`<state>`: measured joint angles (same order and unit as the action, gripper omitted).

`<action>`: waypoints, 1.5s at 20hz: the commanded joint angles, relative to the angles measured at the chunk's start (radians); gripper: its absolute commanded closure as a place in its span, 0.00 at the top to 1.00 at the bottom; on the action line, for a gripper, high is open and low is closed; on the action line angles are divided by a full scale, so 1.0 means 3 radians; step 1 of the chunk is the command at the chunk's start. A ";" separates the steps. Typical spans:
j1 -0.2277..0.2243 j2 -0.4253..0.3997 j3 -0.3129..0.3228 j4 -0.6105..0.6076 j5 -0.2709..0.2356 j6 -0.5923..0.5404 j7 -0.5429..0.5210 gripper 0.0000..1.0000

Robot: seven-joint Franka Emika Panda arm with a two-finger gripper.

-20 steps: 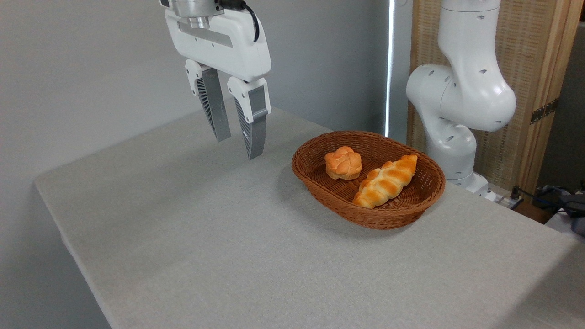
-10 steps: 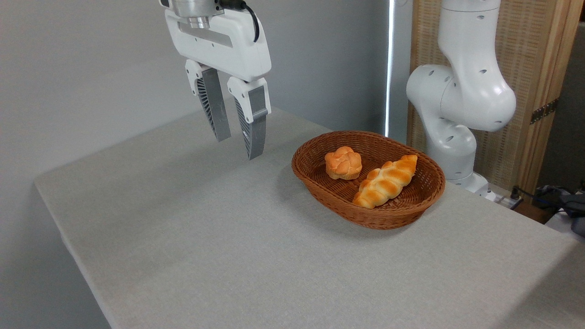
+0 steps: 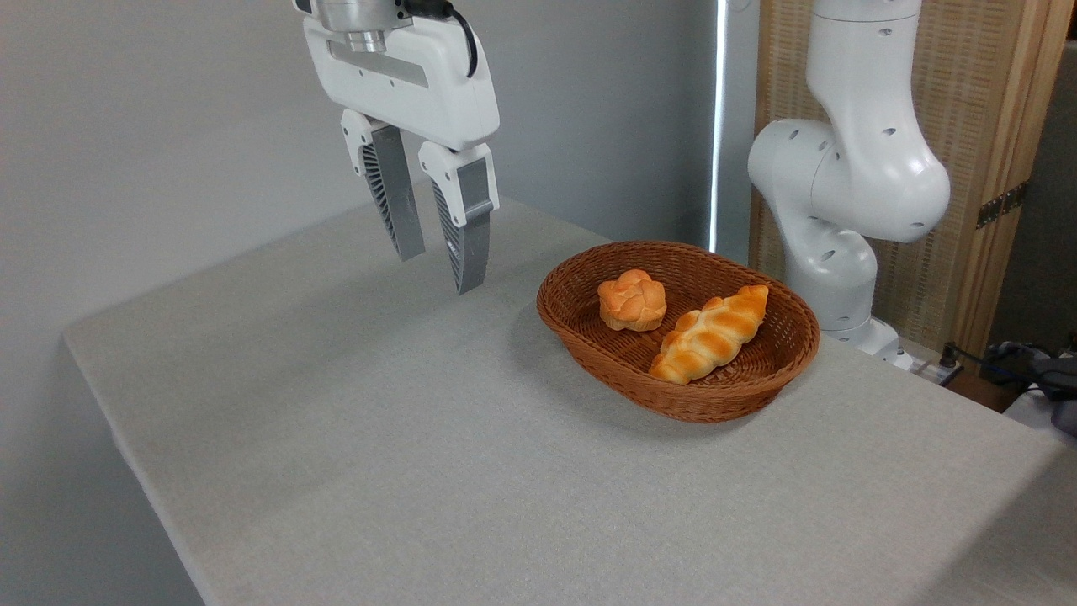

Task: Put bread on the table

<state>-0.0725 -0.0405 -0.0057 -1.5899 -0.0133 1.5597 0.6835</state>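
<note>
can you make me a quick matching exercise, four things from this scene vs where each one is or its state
Things:
1. round bun
2. braided loaf
3. wicker basket
4. gripper

Places or states:
A. open, empty, above the table
B. in the basket, on the right
C. standing on the grey table
D. in the basket, on the left

Pairs: 1-D, 2-B, 3-C, 4-A

White two-finger gripper hangs at upper left, pointing down, slightly tilted. Ribbed grey fingers spread apart, nothing between them. White jointed arm rises at right, base low.
</note>
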 commanded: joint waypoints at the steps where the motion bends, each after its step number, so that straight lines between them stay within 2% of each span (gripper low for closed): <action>1: 0.0017 -0.0013 -0.0017 0.0002 0.0004 -0.0035 -0.0059 1.00; 19: 0.0001 -0.0059 0.0045 -0.0079 0.0004 -0.0055 -0.0054 1.00; 30: -0.0019 -0.0284 0.0009 -0.0325 -0.0002 -0.0065 -0.0049 1.00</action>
<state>-0.0722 -0.0843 -0.0042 -1.6505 -0.0134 1.5513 0.6835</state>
